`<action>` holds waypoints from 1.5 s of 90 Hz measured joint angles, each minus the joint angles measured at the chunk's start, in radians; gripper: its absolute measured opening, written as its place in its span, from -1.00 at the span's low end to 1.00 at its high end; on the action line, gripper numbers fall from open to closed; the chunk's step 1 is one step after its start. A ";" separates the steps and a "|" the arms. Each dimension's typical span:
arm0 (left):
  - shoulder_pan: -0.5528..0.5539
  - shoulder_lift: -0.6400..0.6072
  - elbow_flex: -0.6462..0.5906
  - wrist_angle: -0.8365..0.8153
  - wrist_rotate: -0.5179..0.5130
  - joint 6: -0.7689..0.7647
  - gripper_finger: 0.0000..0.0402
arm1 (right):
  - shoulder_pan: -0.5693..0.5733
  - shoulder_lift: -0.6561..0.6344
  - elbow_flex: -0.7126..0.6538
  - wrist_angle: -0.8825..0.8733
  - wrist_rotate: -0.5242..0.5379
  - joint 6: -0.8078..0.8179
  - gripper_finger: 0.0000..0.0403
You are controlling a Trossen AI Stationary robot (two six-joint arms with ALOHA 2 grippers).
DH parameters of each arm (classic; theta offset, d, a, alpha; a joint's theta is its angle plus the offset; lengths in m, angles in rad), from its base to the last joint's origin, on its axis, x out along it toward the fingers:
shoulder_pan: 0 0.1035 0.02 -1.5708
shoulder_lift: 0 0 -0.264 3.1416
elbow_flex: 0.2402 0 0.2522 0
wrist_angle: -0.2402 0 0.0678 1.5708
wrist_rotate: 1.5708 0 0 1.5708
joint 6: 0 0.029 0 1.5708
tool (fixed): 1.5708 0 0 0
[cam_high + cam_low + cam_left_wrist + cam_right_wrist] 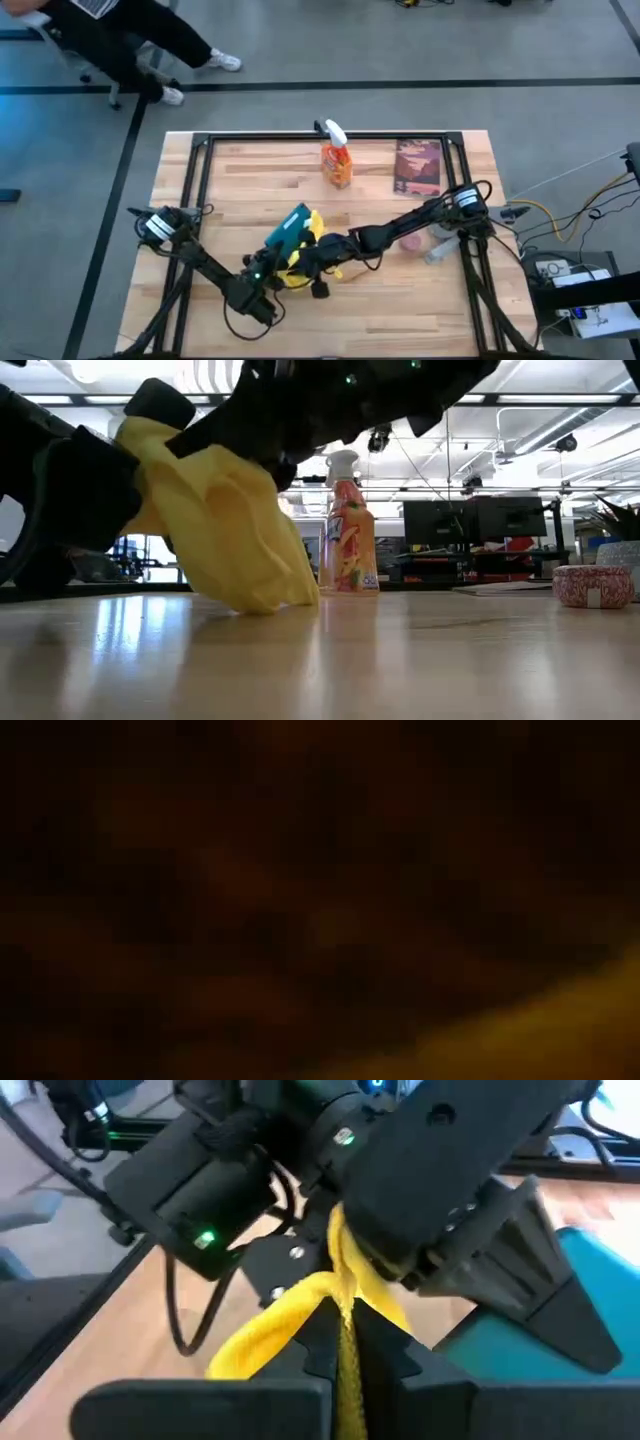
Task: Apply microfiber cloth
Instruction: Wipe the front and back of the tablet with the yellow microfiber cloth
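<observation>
One gripper, the right (312, 258), has fingers clamped on your cloth (235, 530) above the tabletop (400, 300); next, I judge, lower and wipe.

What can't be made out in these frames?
- Left wrist view: almost wholly dark, so it shows nothing of the left pincer.
- High view: both pincers meet over the bright yellow soft microfiber cloth; the arms hide part of the teal-edged flat object beside it.
- Low view: the dark arms cover the cloth's top.
- Right wrist view: the right pincer is shut on the cloth; its frame edge cuts the teal object.
</observation>
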State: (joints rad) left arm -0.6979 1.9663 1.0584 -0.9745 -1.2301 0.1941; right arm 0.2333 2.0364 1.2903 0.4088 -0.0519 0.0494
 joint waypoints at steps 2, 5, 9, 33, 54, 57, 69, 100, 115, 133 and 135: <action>0.000 0.000 0.000 0.010 0.000 0.000 -0.95 | 0.000 -0.001 0.000 0.000 0.012 0.000 -1.00; 0.000 0.000 0.000 0.026 0.000 0.000 -0.95 | -0.001 -0.004 0.000 0.001 0.033 -0.001 -1.00; 0.000 0.000 0.000 0.048 0.000 0.000 -0.95 | -0.002 -0.005 0.000 -0.001 0.070 -0.002 -1.00; 0.000 -0.002 0.000 0.085 0.002 -0.023 -0.95 | -0.012 -0.024 0.000 -0.157 0.354 -0.002 -1.00; 0.000 -0.002 0.000 0.093 0.005 -0.062 -0.95 | -0.020 -0.023 -0.001 -0.331 0.448 0.061 -1.00; 0.000 -0.002 0.000 0.096 0.005 -0.065 -0.95 | -0.020 -0.023 -0.001 -0.337 0.446 0.066 -1.00; 0.001 -0.002 0.000 0.124 0.005 -0.073 -0.95 | -0.020 -0.019 -0.001 -0.292 0.432 0.079 -1.00; 0.004 -0.002 0.000 0.182 -0.018 -0.114 -0.95 | -0.014 -0.018 -0.002 -0.251 0.216 0.041 -1.00; 0.004 -0.002 -0.001 0.179 -0.006 -0.200 -0.95 | 0.024 -0.022 -0.001 -0.340 0.355 -0.012 -1.00; 0.005 -0.002 -0.001 0.180 -0.006 -0.267 -0.95 | 0.082 -0.024 -0.002 -0.379 0.497 -0.225 -1.00; 0.005 -0.002 -0.001 0.180 -0.006 -0.279 -0.95 | 0.090 -0.024 -0.002 -0.377 0.514 -0.237 -1.00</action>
State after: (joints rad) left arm -0.6926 1.9648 1.0576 -0.7941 -1.2365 -0.0847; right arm 0.3229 2.0121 1.2888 0.0322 0.4620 -0.1872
